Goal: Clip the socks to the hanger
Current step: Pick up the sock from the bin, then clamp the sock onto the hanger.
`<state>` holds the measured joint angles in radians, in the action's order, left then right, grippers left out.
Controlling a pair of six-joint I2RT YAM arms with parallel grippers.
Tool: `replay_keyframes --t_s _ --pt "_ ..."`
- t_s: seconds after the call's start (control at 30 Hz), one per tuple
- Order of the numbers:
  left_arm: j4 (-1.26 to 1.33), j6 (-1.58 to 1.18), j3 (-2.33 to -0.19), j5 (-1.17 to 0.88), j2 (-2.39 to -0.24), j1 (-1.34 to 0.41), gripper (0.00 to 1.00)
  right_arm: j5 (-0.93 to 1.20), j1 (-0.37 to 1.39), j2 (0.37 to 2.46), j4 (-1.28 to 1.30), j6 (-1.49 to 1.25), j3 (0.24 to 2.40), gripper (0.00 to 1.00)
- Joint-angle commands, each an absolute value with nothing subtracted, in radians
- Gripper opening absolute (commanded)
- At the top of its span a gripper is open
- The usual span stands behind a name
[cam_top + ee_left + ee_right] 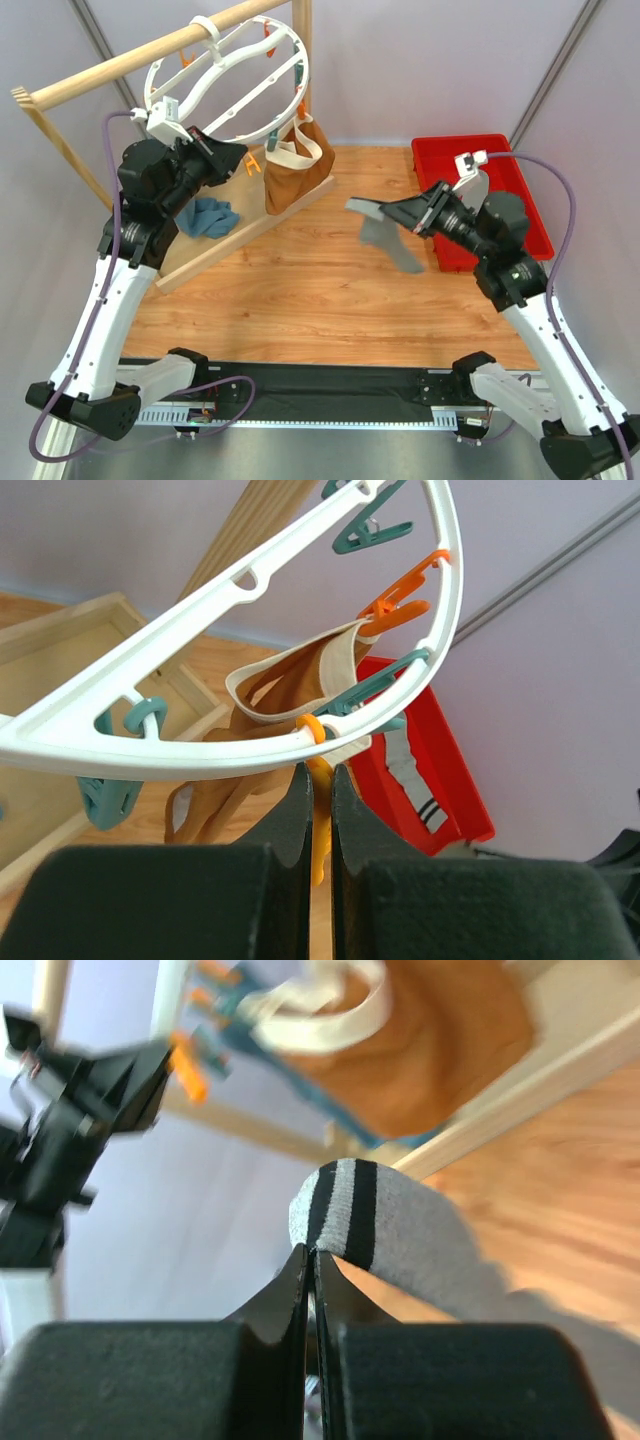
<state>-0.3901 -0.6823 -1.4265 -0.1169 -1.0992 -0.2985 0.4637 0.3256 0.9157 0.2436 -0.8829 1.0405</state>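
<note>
The white round hanger [228,82] hangs by its hook from the wooden rail, with orange and teal clips under its rim. My left gripper [238,156] is shut on one orange clip [320,825] dangling below the ring's edge [200,715]. My right gripper [408,214] is shut on the striped cuff of a grey sock [385,238] and holds it in the air over the table's middle. In the right wrist view the cuff [345,1210] sits pinched at the fingertips. The other sock [412,772] lies in the red bin.
The red bin [520,185] stands at the back right, behind my right arm. A brown tote bag [296,160] with cream handles hangs from the clips on the hanger. A teal-blue cloth [210,216] lies on the frame's base board.
</note>
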Motion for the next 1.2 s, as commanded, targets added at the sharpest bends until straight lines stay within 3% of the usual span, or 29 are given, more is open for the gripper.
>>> replay_keyframes --t_s 0.0,0.2,0.4,0.63,1.17 --pt "-0.495 -0.761 -1.416 -0.235 -1.057 -0.311 0.0 0.368 0.531 0.946 0.017 -0.95 0.965 0.0" --pt "-0.564 -0.89 -1.445 -0.225 -1.02 -0.311 0.0 0.289 0.719 1.034 -0.345 -0.976 0.9 0.0" --pt "-0.568 -1.06 -1.418 -0.251 -1.006 -0.311 0.0 0.298 0.759 1.189 -0.622 -1.018 0.979 0.0" --pt "-0.514 -1.098 -1.397 -0.278 -1.022 -0.311 0.0 0.214 0.776 1.244 -0.574 -1.101 1.052 0.0" --pt "-0.469 -1.098 -1.396 -0.239 -0.996 -0.311 0.0 0.111 0.801 1.299 -0.817 -1.362 0.947 0.0"
